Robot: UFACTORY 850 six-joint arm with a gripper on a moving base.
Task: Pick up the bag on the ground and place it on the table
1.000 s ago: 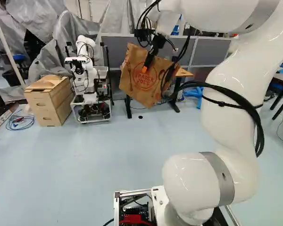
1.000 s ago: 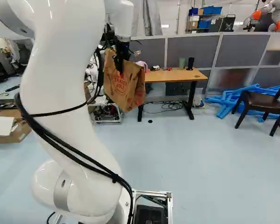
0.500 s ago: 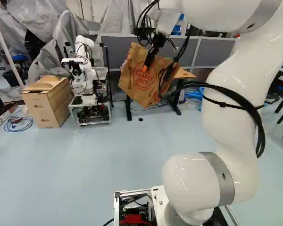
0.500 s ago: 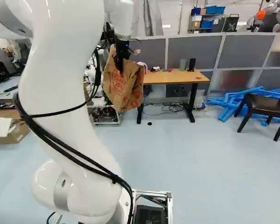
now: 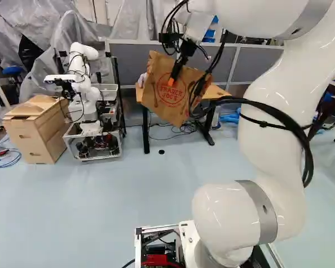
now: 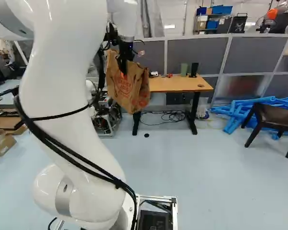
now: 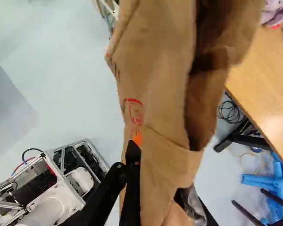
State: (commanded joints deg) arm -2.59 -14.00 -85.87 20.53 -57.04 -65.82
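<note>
In the left base view my gripper [image 5: 177, 71] hangs at the end of the raised arm, shut on the brown paper bag [image 5: 166, 100] with red print. The bag is off the floor, tilted, and overlaps the wooden table [image 6: 177, 85] behind it. From the wrist, the gripper [image 7: 160, 160] has the bag [image 7: 162, 84] between its fingers; one finger is visible and the bag mostly hides the other. The tabletop [image 7: 266, 82] appears beyond the bag's side.
Another robot [image 5: 84, 100] on a wheeled frame stands left of the table, beside wooden boxes [image 5: 39, 131]. A grey partition [image 6: 197, 55] runs behind the table. Blue tubes [image 6: 235, 112] and a dark chair [image 6: 269, 120] lie to its right. Small items stand on the tabletop.
The base has moved, and the table, boxes and other robot look nearer and shifted in the base views. The arm keeps its pose, with the bag still held.
</note>
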